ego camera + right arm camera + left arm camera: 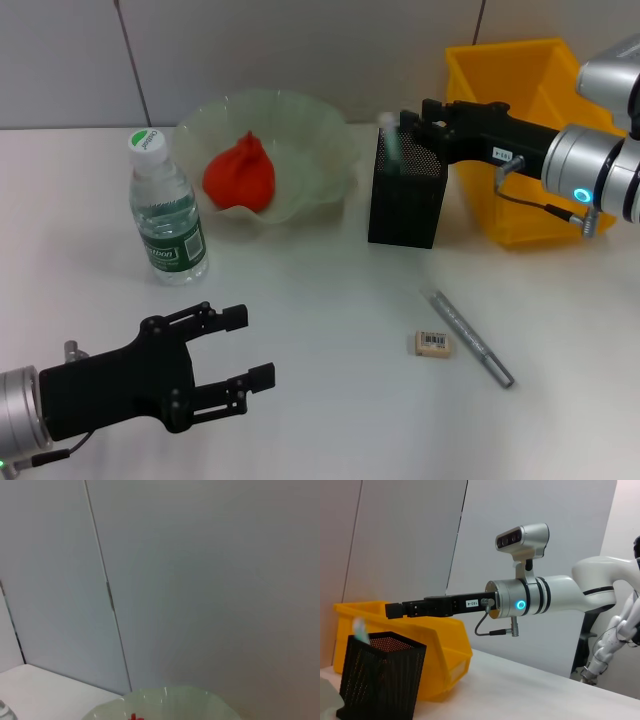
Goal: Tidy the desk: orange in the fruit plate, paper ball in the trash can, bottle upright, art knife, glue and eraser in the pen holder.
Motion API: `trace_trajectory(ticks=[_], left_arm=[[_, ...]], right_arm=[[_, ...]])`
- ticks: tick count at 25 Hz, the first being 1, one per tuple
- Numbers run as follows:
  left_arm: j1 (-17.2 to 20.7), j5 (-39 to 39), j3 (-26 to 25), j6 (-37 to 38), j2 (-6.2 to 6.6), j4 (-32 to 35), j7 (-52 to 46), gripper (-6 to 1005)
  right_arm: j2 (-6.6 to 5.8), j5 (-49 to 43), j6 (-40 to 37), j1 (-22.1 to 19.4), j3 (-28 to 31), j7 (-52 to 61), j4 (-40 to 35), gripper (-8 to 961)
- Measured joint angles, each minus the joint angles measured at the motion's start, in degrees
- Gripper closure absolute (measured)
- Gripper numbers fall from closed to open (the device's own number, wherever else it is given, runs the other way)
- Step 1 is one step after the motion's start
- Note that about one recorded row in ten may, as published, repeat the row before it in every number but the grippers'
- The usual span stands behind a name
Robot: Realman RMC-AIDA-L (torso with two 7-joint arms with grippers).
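The orange [240,172] lies in the green glass fruit plate [320,140], which also shows in the right wrist view [165,705]. The water bottle [165,215] stands upright at the left. My right gripper [415,115] hovers only slightly open over the black mesh pen holder [407,195]. The white glue stick [388,133] pokes up from the holder, apart from the fingers; it also shows in the left wrist view [359,629]. The eraser [432,344] and grey art knife [472,338] lie on the table in front. My left gripper [250,347] is open and empty at the front left. No paper ball is in view.
The yellow bin [520,130] stands behind and to the right of the pen holder, under my right arm. The white table [320,300] lies bare between the bottle and the eraser.
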Motion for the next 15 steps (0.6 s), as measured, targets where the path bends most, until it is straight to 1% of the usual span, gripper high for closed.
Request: trace_trajectory(ticks=[7,13,15], left_arm=[[0.13,0.08,0.0,-0.04,0.0,0.0,0.08,211],[0.15,0.18,0.0,-0.13,0.0,0.0,0.1,211],[0.18,0.25,0.0,-0.13,0.0,0.0,0.11,212]], right_arm=[[0.0,0.08,-0.4,-0.66,0.5,0.11,0.01,533],[-0.01,1.29,-1.1,-0.76,0.67,0.26,-0.04,329],[0.0,2.87,-1.55,-0.86,0.65,0.42,-0.04,307]])
